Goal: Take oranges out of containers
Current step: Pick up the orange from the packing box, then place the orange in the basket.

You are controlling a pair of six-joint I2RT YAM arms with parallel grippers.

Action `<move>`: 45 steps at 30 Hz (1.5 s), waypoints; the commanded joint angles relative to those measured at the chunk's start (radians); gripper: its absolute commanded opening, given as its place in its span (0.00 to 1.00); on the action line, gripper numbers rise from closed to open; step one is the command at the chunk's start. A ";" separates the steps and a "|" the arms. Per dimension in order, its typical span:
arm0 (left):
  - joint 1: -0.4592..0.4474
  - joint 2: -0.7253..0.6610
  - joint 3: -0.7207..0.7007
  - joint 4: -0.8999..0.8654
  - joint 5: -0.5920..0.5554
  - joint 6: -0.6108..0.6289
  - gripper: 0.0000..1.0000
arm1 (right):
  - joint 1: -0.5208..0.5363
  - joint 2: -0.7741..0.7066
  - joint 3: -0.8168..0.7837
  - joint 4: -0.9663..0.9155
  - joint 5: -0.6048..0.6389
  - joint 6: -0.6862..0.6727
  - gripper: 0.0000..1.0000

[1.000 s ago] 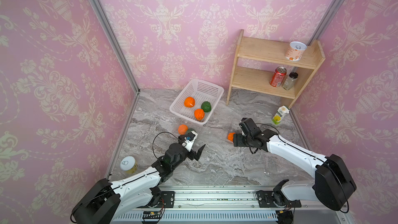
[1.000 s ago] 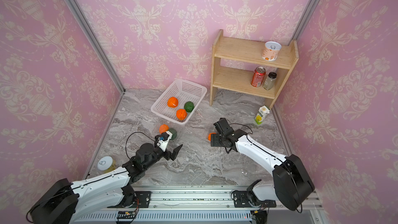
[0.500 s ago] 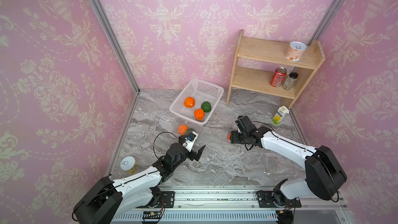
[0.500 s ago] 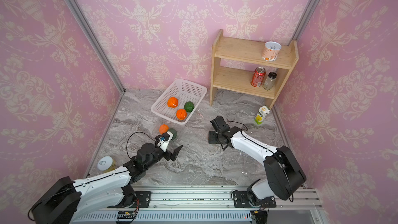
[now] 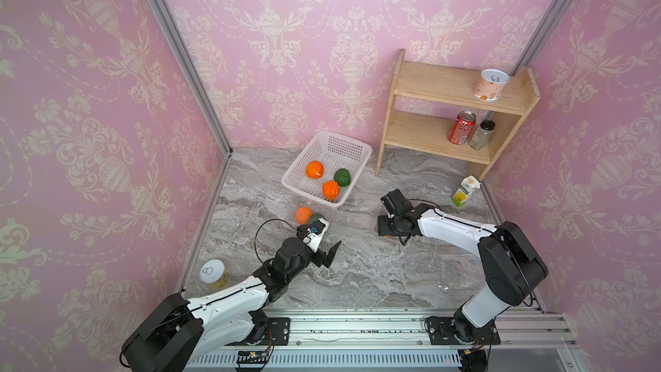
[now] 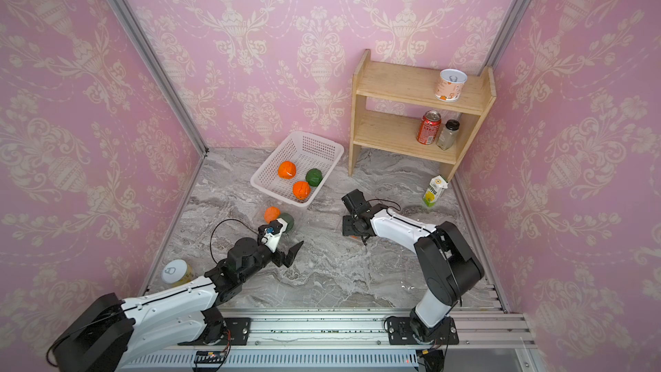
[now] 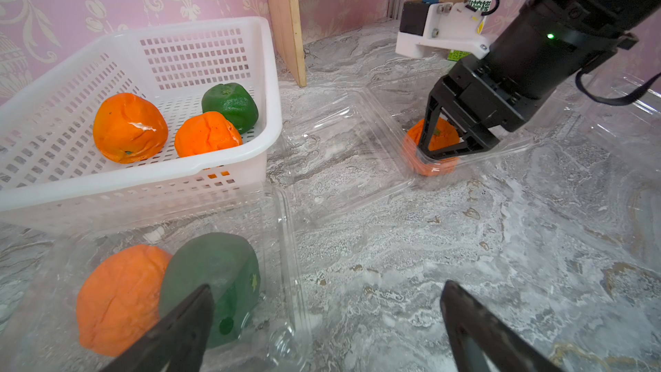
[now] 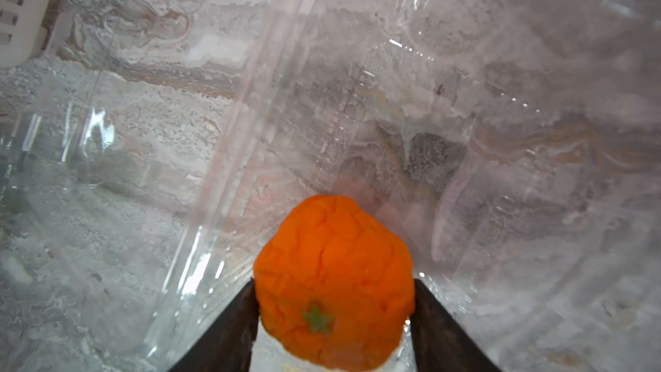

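— Which step are you on?
— The pick. My right gripper (image 8: pixel 333 284) is down inside a clear container (image 7: pixel 339 166) near the middle of the tabletop (image 7: pixel 465 245). Its fingers are closing on both flanks of the orange (image 8: pixel 332 245) there, so it is not yet clamped on the fruit. The orange looks to be resting on the container floor, not yet lifted
— And your other tool?
— My left gripper (image 7: pixel 327 289) hangs with its jaws wide apart and empty, left of the tabletop's middle. Just beyond it a second container (image 7: pixel 282 230) holds another orange (image 7: pixel 118 298) touching a green fruit (image 7: pixel 214 273)
— What does the next move ask for?
— A straight lift, I judge, high enough to clear the thin rim, because the light plastic could ride up with the fruit. Then I carry it out. The white basket (image 7: pixel 214 169) toward the back edge holds two oranges (image 7: pixel 129 127), so that seems the likely place. The left-hand orange would come after, taken without dragging its green neighbour
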 commanded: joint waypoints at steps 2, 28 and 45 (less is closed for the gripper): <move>0.008 0.010 0.020 -0.019 -0.003 -0.018 0.99 | 0.006 0.038 0.035 -0.026 0.013 0.021 0.56; 0.008 0.009 0.017 -0.018 -0.037 -0.016 0.99 | 0.007 -0.044 0.298 0.039 -0.143 0.093 0.51; 0.007 0.010 0.016 -0.008 -0.038 -0.014 0.99 | 0.021 0.395 0.805 -0.007 -0.272 0.124 0.49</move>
